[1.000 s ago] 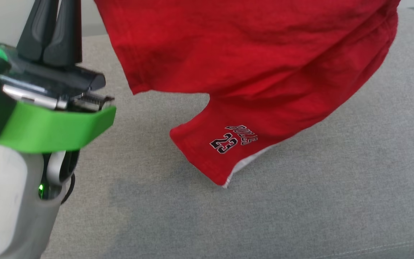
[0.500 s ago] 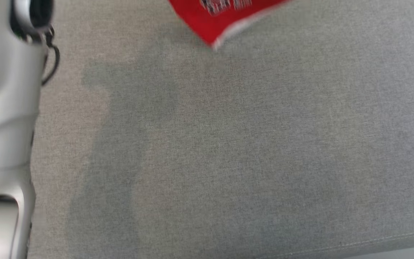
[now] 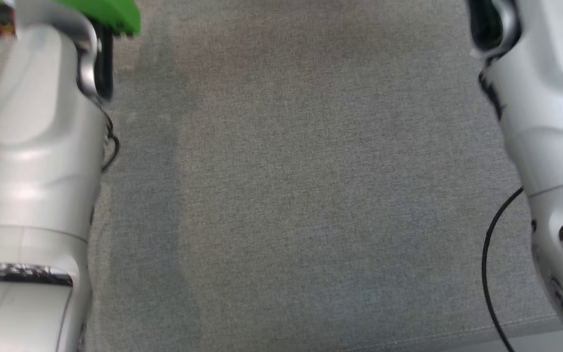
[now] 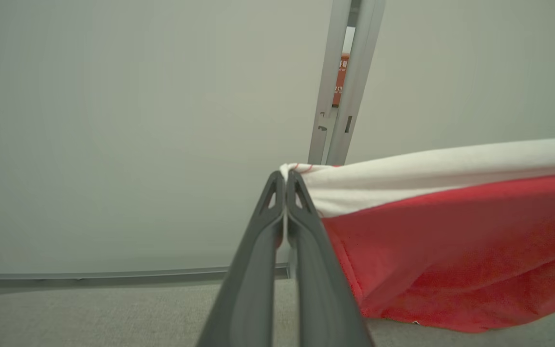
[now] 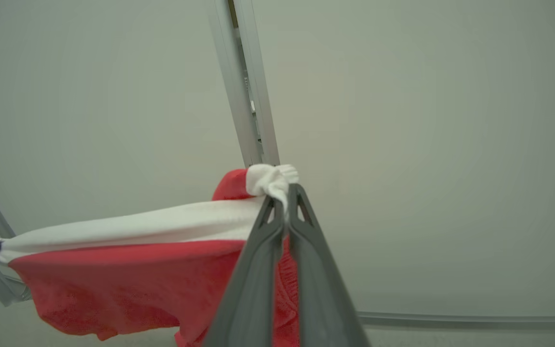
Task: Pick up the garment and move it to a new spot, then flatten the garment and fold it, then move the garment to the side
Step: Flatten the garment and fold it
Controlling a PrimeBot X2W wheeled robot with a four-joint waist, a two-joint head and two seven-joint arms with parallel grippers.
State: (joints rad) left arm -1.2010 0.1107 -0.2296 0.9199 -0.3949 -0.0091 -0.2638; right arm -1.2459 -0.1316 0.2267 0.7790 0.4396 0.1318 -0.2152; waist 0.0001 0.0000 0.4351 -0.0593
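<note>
Left gripper (image 4: 286, 179) and right gripper (image 5: 287, 193) are each pinched shut on the waistband (image 4: 427, 178), red shorts (image 4: 451, 260) hanging between them over the grey cushion (image 3: 311, 195). I'd lower both ends level so they land flat.

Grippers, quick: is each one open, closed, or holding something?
Left gripper: closed on the white band of the red garment.
Right gripper: closed on the same band.

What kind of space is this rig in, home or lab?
Probably a lab or test booth, not a home: plain pale wall panels joined by a metal post, and a grey fabric-covered surface with a stitched edge.
</note>
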